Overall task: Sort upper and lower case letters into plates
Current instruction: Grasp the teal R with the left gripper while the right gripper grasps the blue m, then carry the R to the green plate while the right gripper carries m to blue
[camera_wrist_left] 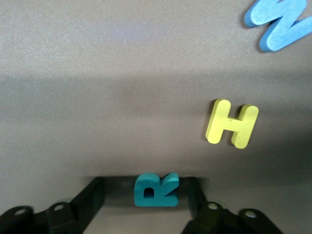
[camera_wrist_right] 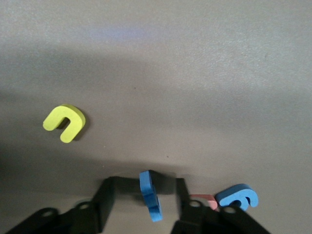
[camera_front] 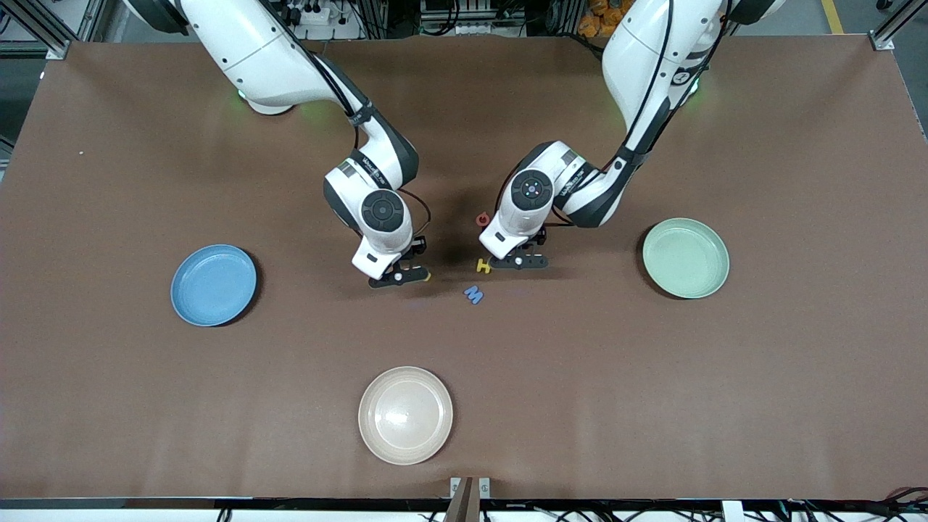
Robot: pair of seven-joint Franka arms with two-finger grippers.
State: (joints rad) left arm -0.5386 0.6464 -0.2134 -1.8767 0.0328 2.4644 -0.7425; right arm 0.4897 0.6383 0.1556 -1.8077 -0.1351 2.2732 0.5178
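I see both arms low at mid-table: the left gripper [camera_wrist_left: 146,207] has its fingers part-closed either side of a teal R [camera_wrist_left: 156,190], the right gripper [camera_wrist_right: 144,204] likewise astride a blue letter [camera_wrist_right: 150,194]; I cannot tell whether either grip is firm. A yellow H [camera_front: 483,267], blue M [camera_front: 473,294] and red letter [camera_front: 483,218] lie between the arms. From table centre, the blue plate [camera_front: 213,284] sits at nine o'clock, the mint plate [camera_front: 685,258] at three, a cream plate [camera_front: 405,415] at six. I judge sorting barely begun: no plate holds a letter
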